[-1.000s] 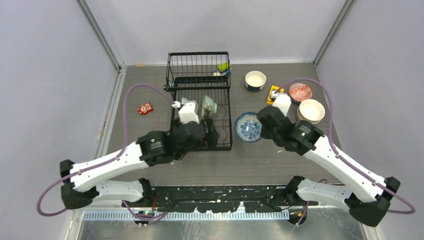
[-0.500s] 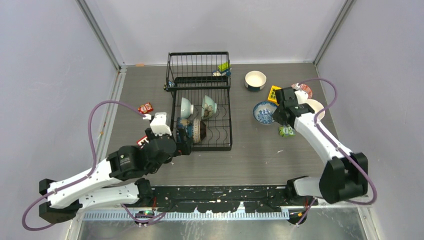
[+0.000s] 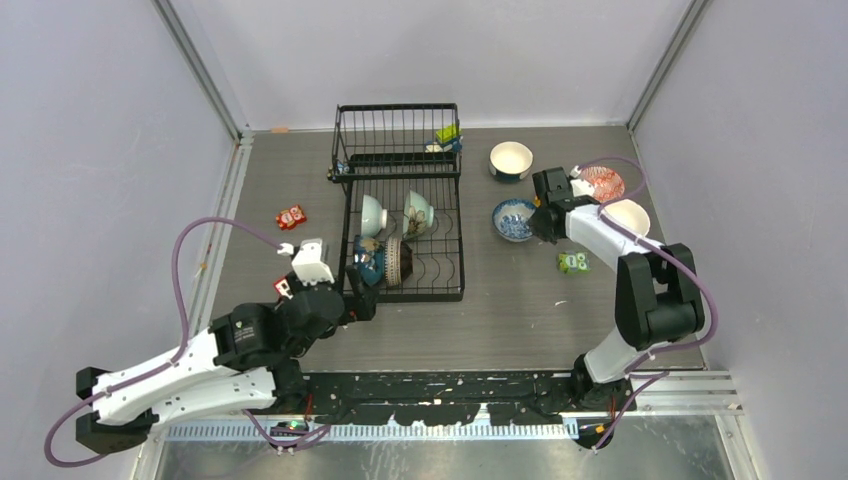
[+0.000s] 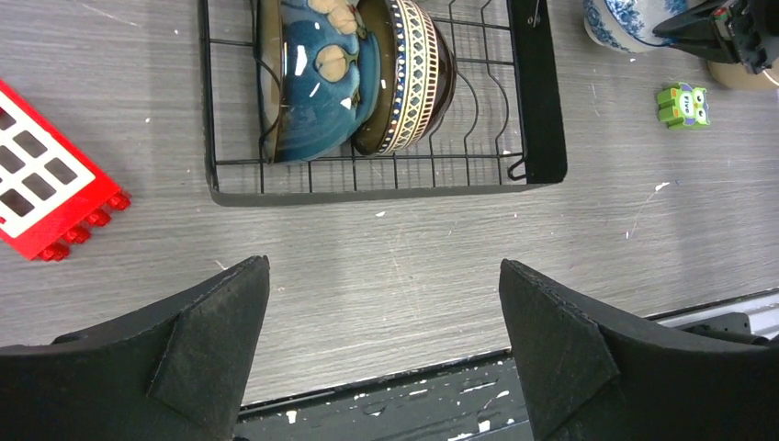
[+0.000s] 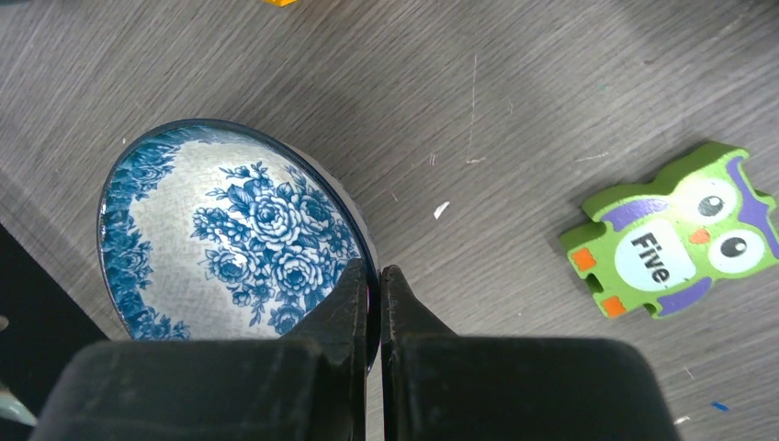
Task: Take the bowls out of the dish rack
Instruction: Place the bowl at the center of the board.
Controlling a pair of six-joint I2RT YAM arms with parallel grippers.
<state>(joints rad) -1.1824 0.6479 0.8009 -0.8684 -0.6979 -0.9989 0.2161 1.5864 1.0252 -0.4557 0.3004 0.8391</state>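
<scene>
The black wire dish rack (image 3: 459,232) holds a pale green bowl (image 3: 372,214), a white-green bowl (image 3: 418,212), a teal bowl (image 3: 366,262) and a brown patterned bowl (image 3: 398,260), all on edge. My left gripper (image 3: 358,301) hangs open just off the rack's near left corner, nothing between its fingers. The left wrist view shows the teal bowl (image 4: 317,78) and brown bowl (image 4: 415,78) ahead of the left gripper (image 4: 381,271). My right gripper (image 5: 371,272) is shut on the rim of the blue-and-white bowl (image 5: 220,230), right of the rack (image 3: 514,219).
A white bowl (image 3: 511,160), a red-patterned bowl (image 3: 603,183) and a cream bowl (image 3: 628,216) sit on the table at the right. A green owl block (image 3: 572,262) lies near them. Red blocks lie left of the rack (image 3: 291,216), one beside my left gripper (image 4: 46,184).
My left arm has pulled back from over the rack toward the near left, jaws still open. My right arm has carried the blue-and-white bowl away from the rack's side, farther back.
</scene>
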